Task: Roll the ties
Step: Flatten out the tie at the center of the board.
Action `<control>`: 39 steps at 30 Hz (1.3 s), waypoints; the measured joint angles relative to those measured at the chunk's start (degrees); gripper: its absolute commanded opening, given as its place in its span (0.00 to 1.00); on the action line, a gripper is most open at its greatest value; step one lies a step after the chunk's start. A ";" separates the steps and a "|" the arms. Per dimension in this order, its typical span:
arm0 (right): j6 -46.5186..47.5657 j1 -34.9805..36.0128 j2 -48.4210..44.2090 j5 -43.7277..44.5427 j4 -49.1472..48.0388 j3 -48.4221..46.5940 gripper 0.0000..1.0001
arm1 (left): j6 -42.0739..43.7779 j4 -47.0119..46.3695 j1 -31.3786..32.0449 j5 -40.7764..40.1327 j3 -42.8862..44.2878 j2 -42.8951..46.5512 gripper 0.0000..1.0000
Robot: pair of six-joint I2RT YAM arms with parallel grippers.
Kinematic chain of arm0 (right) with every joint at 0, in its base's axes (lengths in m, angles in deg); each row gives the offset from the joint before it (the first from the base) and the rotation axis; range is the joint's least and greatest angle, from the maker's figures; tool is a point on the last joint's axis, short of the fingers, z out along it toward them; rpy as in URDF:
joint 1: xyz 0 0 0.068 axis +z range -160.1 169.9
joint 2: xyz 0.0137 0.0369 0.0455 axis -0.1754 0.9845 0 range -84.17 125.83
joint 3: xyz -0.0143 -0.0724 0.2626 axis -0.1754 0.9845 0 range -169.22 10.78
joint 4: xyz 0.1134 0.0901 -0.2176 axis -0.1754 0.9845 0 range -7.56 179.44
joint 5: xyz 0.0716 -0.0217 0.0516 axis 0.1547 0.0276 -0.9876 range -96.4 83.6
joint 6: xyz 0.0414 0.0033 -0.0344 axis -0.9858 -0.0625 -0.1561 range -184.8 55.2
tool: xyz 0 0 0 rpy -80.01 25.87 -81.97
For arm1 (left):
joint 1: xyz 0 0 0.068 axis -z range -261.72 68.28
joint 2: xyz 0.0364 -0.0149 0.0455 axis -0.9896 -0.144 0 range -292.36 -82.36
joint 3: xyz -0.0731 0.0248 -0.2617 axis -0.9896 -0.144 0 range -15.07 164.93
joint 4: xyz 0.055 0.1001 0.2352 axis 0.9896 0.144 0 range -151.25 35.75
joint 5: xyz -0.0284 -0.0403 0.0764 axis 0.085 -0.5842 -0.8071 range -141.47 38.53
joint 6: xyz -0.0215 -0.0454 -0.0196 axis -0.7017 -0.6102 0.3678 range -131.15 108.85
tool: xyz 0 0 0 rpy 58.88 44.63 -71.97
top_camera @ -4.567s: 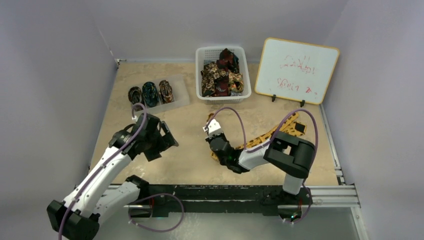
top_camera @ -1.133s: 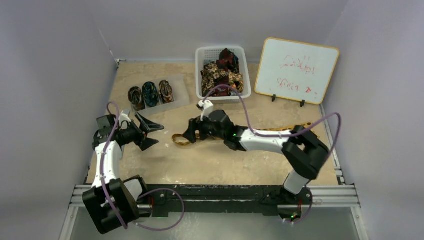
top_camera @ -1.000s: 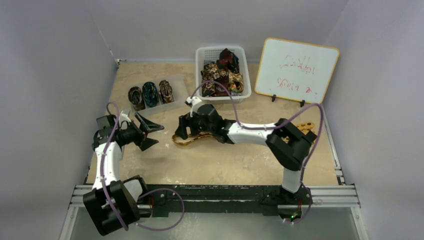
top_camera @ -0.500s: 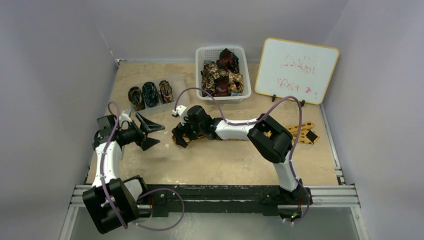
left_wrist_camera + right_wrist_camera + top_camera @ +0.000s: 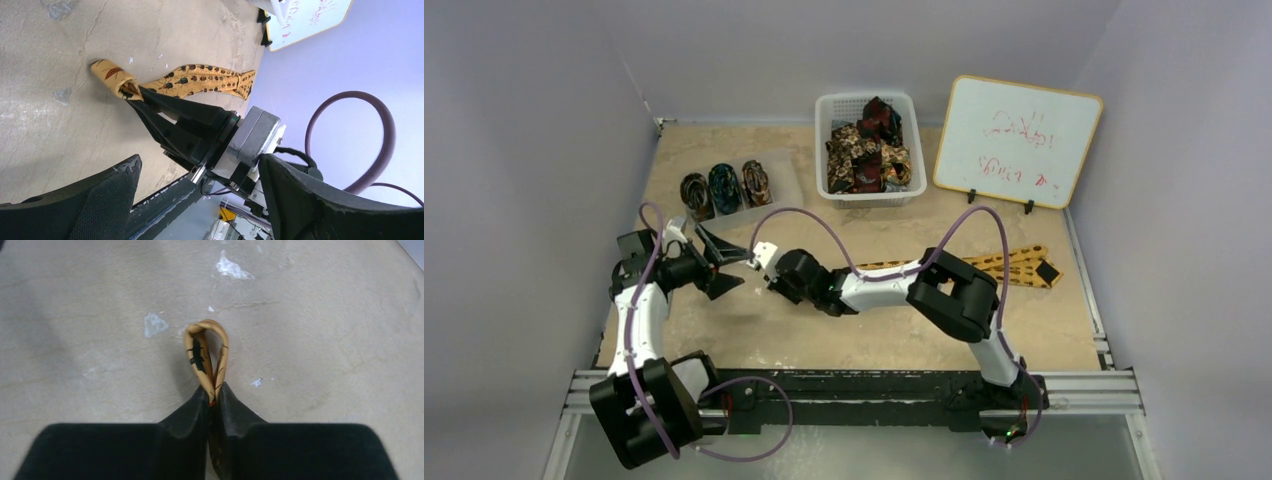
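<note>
A golden-yellow tie [image 5: 1014,263] lies across the table, wide end at the right, and runs left under my right arm. My right gripper [image 5: 771,284] is shut on its folded narrow end. In the right wrist view the tie's small loop [image 5: 206,352] sticks out past the closed gripper [image 5: 214,395] and rests on the table. My left gripper [image 5: 724,264] is open and empty, just left of the right gripper and facing it. The left wrist view shows the tie [image 5: 205,79] and the loop held in the right gripper [image 5: 134,95] between my wide-open left gripper [image 5: 199,160].
Three rolled ties [image 5: 724,187] stand on a clear tray [image 5: 782,192] at the back left. A white basket [image 5: 824,110] holds several loose ties [image 5: 864,150]. A whiteboard [image 5: 1016,140] stands at the back right. Walls close both sides.
My right arm has stretched left, dragging the tie's narrow end across the table to just in front of the left gripper. The left arm has stayed still over the last second.
</note>
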 measured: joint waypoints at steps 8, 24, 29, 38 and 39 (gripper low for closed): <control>-6.69 2.25 -0.07 24.13 -6.73 2.51 0.07 | -0.61 0.96 0.00 -2.14 0.00 3.61 0.84; -24.44 12.26 8.79 40.87 -5.22 -9.09 0.49 | -5.31 13.57 -0.02 -23.74 8.87 12.11 0.88; -27.45 12.46 5.73 26.97 -6.86 -3.45 0.71 | -6.38 15.45 -0.02 -27.30 10.12 13.35 0.88; -31.91 9.03 -19.26 2.60 -14.40 16.48 0.80 | -6.01 16.04 -0.02 -27.32 10.10 13.29 0.88; -33.24 7.58 -22.53 2.10 -14.95 18.86 0.82 | -5.95 15.98 -0.02 -26.91 10.05 13.25 0.88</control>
